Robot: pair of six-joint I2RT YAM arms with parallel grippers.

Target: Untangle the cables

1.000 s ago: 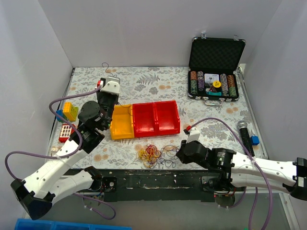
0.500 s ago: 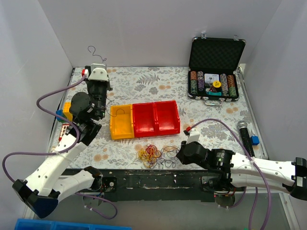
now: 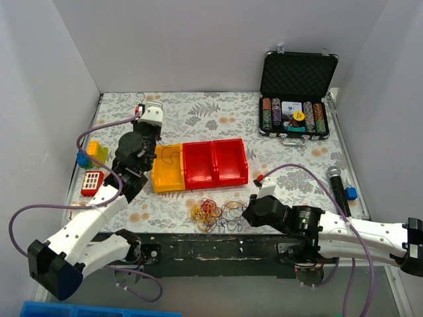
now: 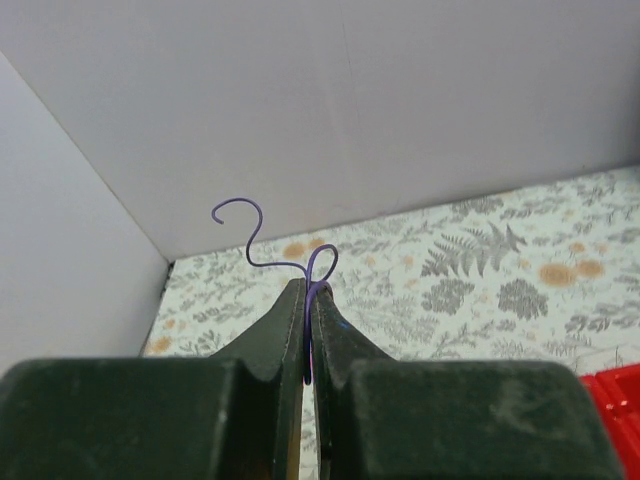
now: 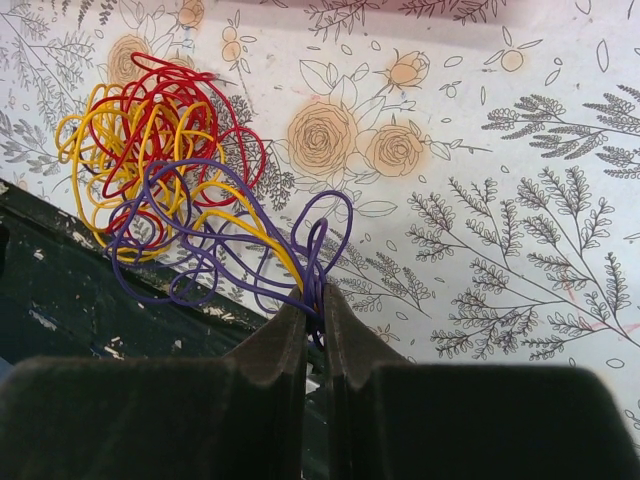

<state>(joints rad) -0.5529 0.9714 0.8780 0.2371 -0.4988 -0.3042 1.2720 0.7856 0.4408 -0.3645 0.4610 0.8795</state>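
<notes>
A tangle of thin red, yellow and purple cables (image 3: 213, 212) lies near the table's front edge; it fills the upper left of the right wrist view (image 5: 165, 165). My right gripper (image 3: 246, 212) sits just right of the tangle, shut on several purple loops and a yellow strand (image 5: 313, 300). My left gripper (image 3: 151, 105) is raised behind the yellow bin (image 3: 158, 177) and points at the back wall. It is shut (image 4: 307, 292) on a single purple cable (image 4: 252, 232), whose curled end sticks up past the fingertips. The cable's tail hangs over the yellow bin.
Two red bins (image 3: 215, 173) adjoin the yellow bin. An open black case of poker chips (image 3: 294, 115) stands at the back right. A microphone (image 3: 337, 185) and blue block (image 3: 351, 193) lie right. A yellow-green block (image 3: 96, 152) and red keypad toy (image 3: 92, 181) lie left.
My left gripper swung left and up with the purple cable half a second ago, then came back right to behind the yellow bin. The right gripper and the tangle have not moved.
</notes>
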